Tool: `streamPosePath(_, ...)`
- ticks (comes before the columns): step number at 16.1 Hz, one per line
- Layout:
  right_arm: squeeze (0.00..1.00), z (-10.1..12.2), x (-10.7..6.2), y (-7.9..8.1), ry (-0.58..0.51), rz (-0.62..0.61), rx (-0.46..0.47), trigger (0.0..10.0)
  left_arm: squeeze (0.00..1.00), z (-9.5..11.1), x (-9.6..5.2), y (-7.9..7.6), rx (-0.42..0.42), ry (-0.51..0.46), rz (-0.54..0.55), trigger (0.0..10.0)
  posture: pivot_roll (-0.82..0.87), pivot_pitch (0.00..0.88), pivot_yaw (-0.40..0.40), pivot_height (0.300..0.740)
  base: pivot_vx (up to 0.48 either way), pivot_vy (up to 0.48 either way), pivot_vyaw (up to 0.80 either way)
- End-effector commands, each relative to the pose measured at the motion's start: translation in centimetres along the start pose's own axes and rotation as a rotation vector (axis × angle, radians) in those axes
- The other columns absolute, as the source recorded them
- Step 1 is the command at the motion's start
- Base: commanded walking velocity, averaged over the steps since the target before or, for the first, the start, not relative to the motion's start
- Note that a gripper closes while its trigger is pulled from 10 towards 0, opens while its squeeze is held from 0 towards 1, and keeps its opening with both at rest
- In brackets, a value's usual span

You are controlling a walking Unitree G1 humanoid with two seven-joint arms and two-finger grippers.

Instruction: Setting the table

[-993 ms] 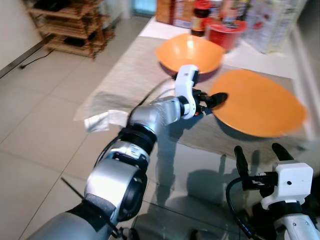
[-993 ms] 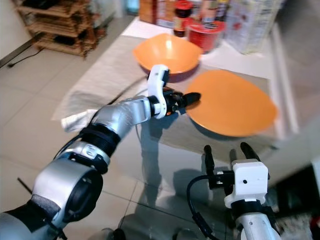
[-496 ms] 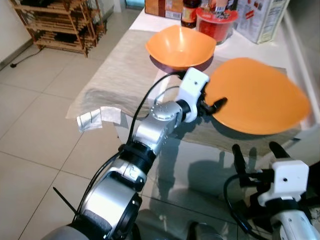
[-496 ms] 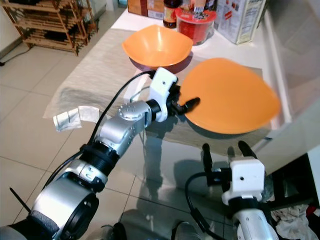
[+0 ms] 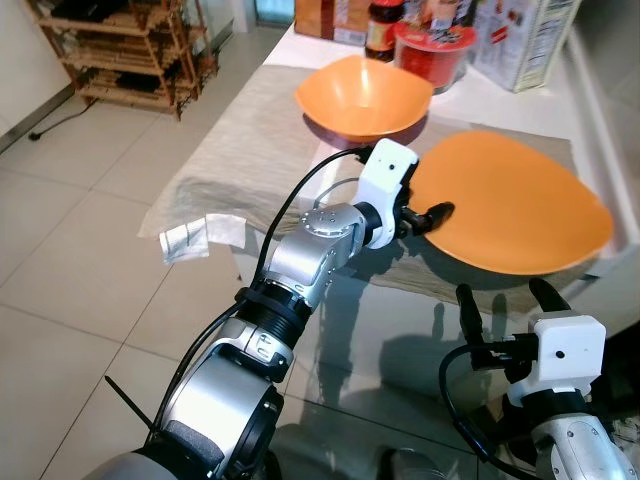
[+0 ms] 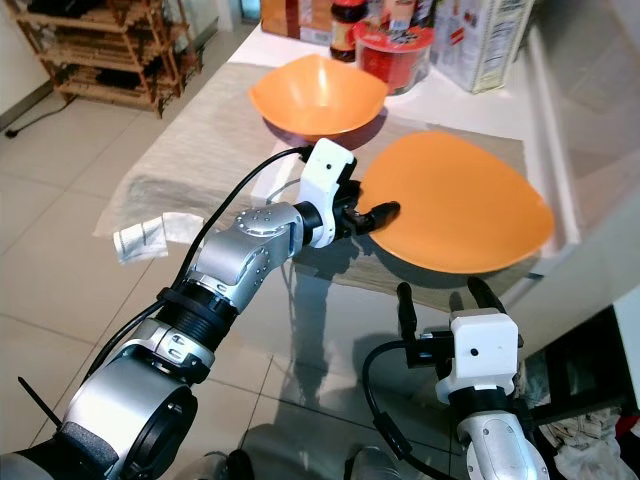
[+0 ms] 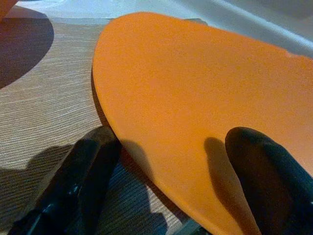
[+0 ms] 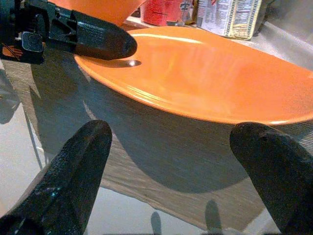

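Orange plate [image 5: 510,212] lies flat on the woven mat [image 5: 250,140] toward the table's right, and my left gripper [image 5: 425,215] straddles its near-left rim, one finger above and one below, while my right gripper [image 5: 503,300] hovers spread wide, nearer me.

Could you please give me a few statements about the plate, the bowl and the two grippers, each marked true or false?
1. The left gripper has its fingers on either side of the orange plate's rim. True.
2. The orange bowl sits on top of the plate. False: it stands apart, behind the plate on the woven table runner.
3. The right gripper holds the plate's edge. False: it hangs open over the glass table, short of the plate.
4. A red tub stands behind the bowl. True.
5. The plate carries food. False: its surface is bare.
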State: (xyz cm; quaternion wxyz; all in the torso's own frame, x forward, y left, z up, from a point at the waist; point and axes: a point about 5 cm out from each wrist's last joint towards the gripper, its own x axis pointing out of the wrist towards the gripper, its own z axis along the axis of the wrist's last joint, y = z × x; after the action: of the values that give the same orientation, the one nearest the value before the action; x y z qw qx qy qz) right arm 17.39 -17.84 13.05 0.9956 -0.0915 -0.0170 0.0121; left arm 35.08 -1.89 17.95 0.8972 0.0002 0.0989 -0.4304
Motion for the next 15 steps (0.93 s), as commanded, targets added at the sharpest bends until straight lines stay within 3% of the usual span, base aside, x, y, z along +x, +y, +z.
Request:
streamPosePath(1, 0.0, -0.2, -0.1, -0.2, 0.004, -0.008, -0.007, 10.0, 0.0, -2.7, 1.7, -3.4, -0.029, 0.136, -0.058, 10.0, -0.29, 0.102, 0.044, 0.727, 0.0, 0.0, 0.0)
streamPosePath(7, 0.0, -0.2, -0.6, -0.3, 0.014, -0.017, -0.008, 10.0, 0.0, -3.1, 1.9, -3.1, -0.054, 0.183, 0.001, 10.0, -0.31, 0.113, 0.049, 0.727, 0.0, 0.0, 0.0)
streamPosePath(8, 0.0, -0.3, -0.7, -0.3, 0.017, -0.02, -0.007, 10.0, 0.0, -3.2, 1.9, -2.5, -0.042, 0.203, 0.057, 10.0, -0.31, 0.114, 0.049, 0.727, 0.0, 0.0, 0.0)
streamPosePath(10, 0.0, -0.3, -0.7, -0.3, 0.017, -0.021, -0.008, 10.0, 0.0, -3.2, 2.0, -2.4, -0.037, 0.206, 0.079, 0.0, -0.31, 0.112, 0.05, 0.727, 0.0, 0.0, 0.0)
streamPosePath(15, 0.0, -0.3, -0.8, -0.3, 0.019, -0.021, -0.01, 10.0, 0.0, -3.1, 2.3, -1.3, 0.023, 0.222, 0.178, 0.0, -0.31, 0.112, 0.051, 0.727, 0.0, 0.0, 0.0)
